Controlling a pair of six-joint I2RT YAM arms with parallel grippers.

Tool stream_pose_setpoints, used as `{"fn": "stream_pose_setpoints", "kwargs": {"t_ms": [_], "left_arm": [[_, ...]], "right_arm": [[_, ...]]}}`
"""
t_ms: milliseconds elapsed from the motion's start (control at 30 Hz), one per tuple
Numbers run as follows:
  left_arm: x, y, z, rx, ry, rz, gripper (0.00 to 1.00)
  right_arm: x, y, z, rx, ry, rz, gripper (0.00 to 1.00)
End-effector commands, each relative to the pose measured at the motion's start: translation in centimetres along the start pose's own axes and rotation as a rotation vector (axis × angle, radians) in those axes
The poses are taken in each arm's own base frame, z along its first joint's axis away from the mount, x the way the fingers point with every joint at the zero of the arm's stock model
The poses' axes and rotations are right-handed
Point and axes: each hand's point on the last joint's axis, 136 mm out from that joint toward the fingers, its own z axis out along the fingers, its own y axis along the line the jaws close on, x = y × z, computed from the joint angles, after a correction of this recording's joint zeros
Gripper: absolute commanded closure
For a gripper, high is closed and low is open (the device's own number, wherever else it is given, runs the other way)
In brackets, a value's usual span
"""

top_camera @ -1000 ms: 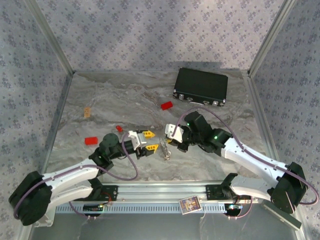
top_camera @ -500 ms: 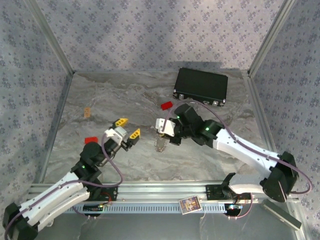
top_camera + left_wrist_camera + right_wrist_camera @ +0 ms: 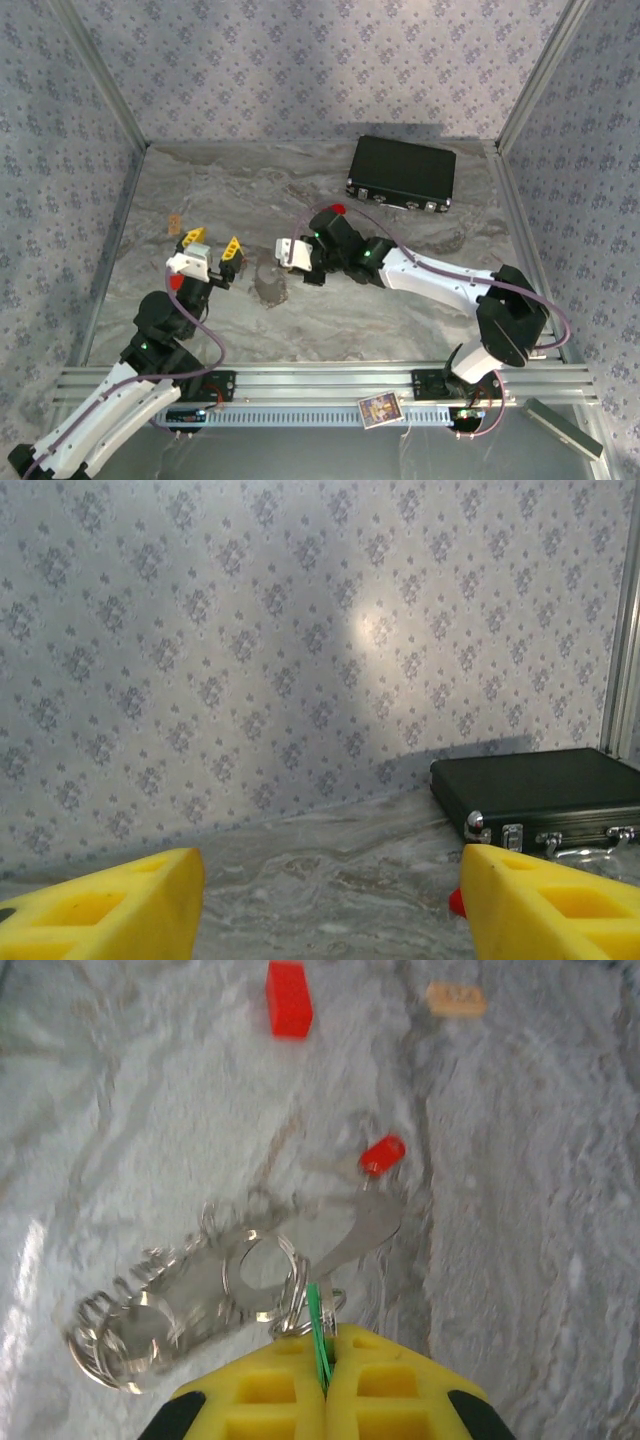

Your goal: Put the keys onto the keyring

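The green key (image 3: 314,1312) shows as a thin green sliver, edge-on, pinched between the closed yellow fingers of the right gripper (image 3: 326,1360) at the bottom centre of the right wrist view. Its upper end reaches the keyring (image 3: 293,1272), a silvery hoop held clear of the marbled table (image 3: 520,1210) just above the fingertips.

To the lower left of the hoop, and joined to it, spreads a shiny metal tangle (image 3: 150,1310) whose parts blur together. Up and to the right of the hoop lies the red key (image 3: 381,1153). A flat bright strip runs from just below its head down to the hoop; whether this is its blade cannot be told. Farther off, near the top edge, lie a red block (image 3: 289,998) and, to its right, a small tan piece (image 3: 455,998).

In the overhead view the left gripper (image 3: 214,239) hangs at the centre left, above the table, well apart from the right one. Its jaws stand wide with nothing between them. In the upper right a black case (image 3: 402,172) sits closed by the back wall, with a second red block (image 3: 338,209) just beside the right arm.
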Motion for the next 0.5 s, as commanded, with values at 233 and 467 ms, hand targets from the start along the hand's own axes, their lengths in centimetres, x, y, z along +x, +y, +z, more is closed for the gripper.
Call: {"fn": "stream_pose_setpoints", "kwargs": {"t_ms": [233,467], "left_arm": [[1.7,0.6,1.5,-0.036,0.071,-0.095,0.32],[2.8,0.6,1.9,-0.039,0.107,-0.118,0.32]], "right_arm": [[12.0,3.6,0.6,-0.01,0.354,-0.072,1.0],[16.0,4.3,0.3,-0.01,0.537,-0.092,1.0]]}}
